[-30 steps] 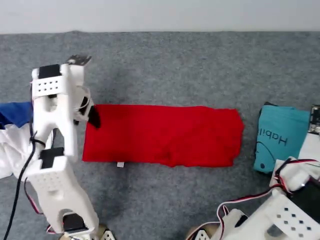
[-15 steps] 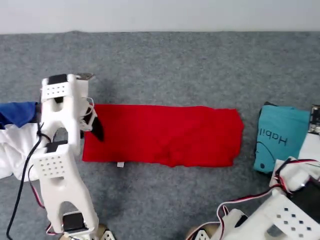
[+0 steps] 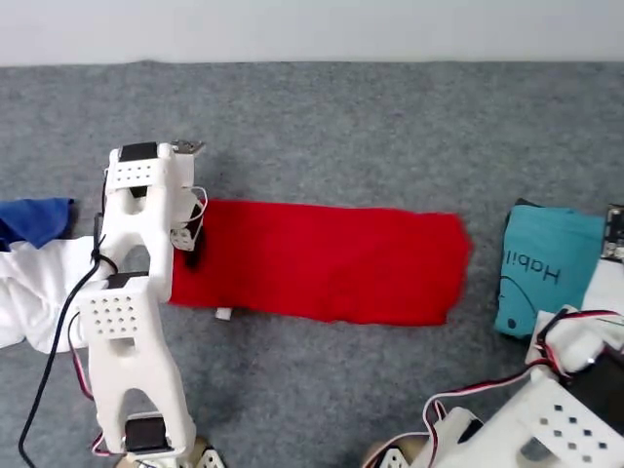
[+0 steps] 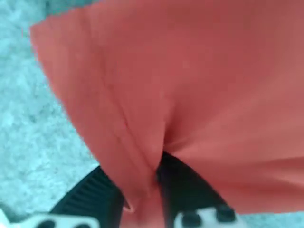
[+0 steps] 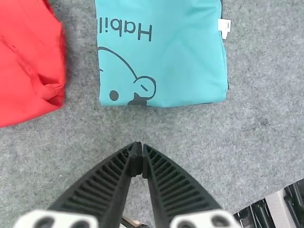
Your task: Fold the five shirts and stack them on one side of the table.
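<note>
A red shirt, folded into a long strip, lies across the middle of the grey table. My left gripper is shut on the red shirt at its left end, cloth bunched between the black fingers. A folded teal shirt rests at the right side; the right wrist view looks down on this teal shirt with the red shirt's corner beside it. My right gripper is shut on nothing, over bare table short of the teal shirt. White and blue shirts lie heaped at the left edge.
The right arm's white body and cables fill the front right corner. The left arm's base stands at the front left. A dark object sits at the right edge beside the teal shirt. A pale wall bounds the table's far side.
My left gripper has moved down and closed on the red shirt's left end; the strip now sits slightly skewed. The right arm has stayed still.
</note>
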Controlling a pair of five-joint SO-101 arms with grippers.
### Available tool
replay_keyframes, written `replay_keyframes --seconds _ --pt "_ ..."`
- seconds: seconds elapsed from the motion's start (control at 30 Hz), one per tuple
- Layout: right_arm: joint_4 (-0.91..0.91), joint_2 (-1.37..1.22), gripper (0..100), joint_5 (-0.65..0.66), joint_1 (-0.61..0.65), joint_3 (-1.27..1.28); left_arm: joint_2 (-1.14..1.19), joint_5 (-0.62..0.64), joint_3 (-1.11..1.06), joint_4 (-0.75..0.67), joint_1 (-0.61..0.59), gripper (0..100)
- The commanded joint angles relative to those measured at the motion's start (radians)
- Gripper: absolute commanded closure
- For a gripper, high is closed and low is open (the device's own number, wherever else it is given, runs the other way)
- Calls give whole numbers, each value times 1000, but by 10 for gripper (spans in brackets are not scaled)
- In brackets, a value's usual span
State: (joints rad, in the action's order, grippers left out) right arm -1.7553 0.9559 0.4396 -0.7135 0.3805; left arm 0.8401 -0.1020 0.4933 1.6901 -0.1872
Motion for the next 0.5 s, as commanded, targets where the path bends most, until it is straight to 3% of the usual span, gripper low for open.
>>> replay_keyframes --seconds 0.0,0.27,0.47 --pt "-36 15 986 -8 -5 -12 -35 6 25 2 -21 996" --pt "-36 15 985 -8 -5 -12 -275 -6 25 32 -81 996" --pt "-33 13 984 -8 -1 -12 -425 -28 18 64 20 996"
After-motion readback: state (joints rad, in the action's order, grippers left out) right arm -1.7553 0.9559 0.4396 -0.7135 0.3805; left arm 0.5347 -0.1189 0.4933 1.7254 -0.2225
